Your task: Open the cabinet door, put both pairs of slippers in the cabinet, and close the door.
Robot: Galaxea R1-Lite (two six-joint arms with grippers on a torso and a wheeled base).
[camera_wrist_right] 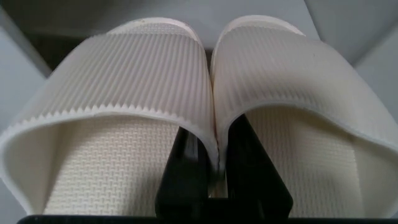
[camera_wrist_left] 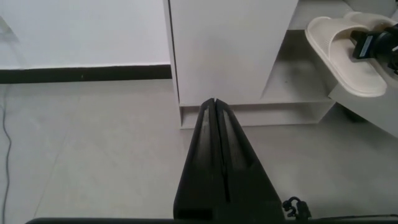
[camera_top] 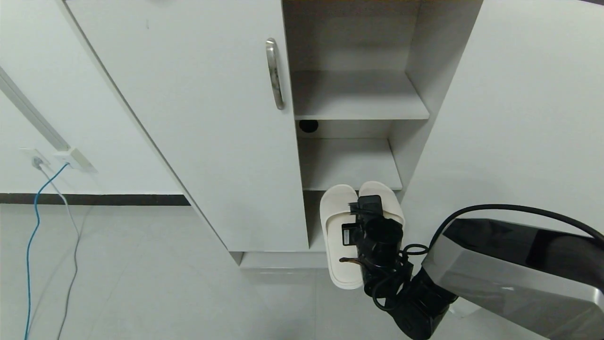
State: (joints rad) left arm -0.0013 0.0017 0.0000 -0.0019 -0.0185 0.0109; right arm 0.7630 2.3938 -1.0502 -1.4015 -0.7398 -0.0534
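**White slippers held at the open cabinet**

The right gripper [camera_top: 364,208] held a pair of slippers [camera_top: 336,222] off the floor [camera_top: 141,283], toes pointing into the cabinet [camera_top: 424,71] and just at the front edge of its lower shelf [camera_top: 349,165]. One finger sat inside each slipper, and the two touching inner sides were pinched between them. The compartment on that side stood open, with an upper shelf [camera_top: 358,99] above. The left-hand door [camera_top: 203,118], with its metal handle [camera_top: 274,73], was shut. The left gripper [camera_wrist_left: 214,107] hung low over the floor in front of the cabinet base, its fingers pressed together on nothing. A blue cable [camera_top: 33,226] trailed down from a wall socket [camera_top: 35,158].
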